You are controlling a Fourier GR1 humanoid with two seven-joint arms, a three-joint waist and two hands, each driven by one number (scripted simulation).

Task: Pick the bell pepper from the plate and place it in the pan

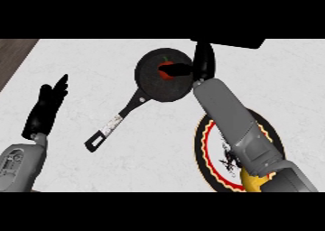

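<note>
The red bell pepper (pixel 166 70) lies inside the black pan (pixel 155 83) at the counter's top centre. The pan's long handle (pixel 115 122) points down and to the left. My right hand (pixel 204 63) hovers over the pan's right rim with its fingers stretched away from me and its thumb reaching left to the pepper's side. It looks open. My right forearm crosses the black plate with the red and yellow rim (pixel 200 151) at the lower right and hides much of it. At the left, my left hand (pixel 45 108) rests open with fingers up.
The white counter (pixel 92 58) ends at the upper left, where a strip of dark wood floor (pixel 8 58) shows. A dark object (pixel 232 43) sits at the top edge just beyond my right hand.
</note>
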